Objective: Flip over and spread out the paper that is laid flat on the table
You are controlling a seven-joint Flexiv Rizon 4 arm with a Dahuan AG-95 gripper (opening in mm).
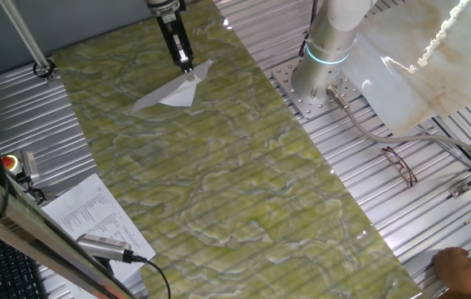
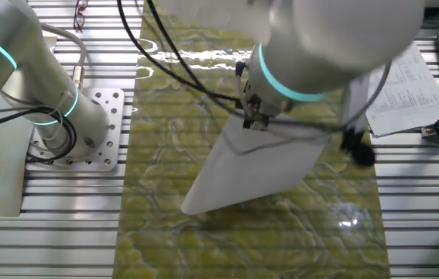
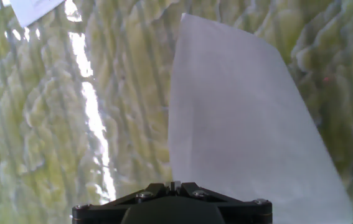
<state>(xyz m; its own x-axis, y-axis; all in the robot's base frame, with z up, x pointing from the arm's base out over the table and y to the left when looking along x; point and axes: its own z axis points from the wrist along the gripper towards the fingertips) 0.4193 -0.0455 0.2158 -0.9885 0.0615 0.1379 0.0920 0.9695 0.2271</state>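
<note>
Clamped on one edge of the paper (image 1: 171, 90), the claw (image 1: 187, 66) has its fingers together with the sheet pinched between them, holding that edge up off the tabletop (image 1: 218, 183). In one fixed view the sheet hangs from the claw as a folded, tent-like shape near the far end of the green-yellow tabletop, its long axis slanting from lower left to upper right, with the low corner at the left touching the surface. To the left lies a ribbed metal panel (image 1: 19, 116) with a printed sheet (image 1: 94, 218) well apart from the paper; to the right the green surface runs bare toward the arm base (image 1: 318, 83). In the hand view the paper (image 3: 238, 118) stretches away from the claw, tapering to a far corner.
</note>
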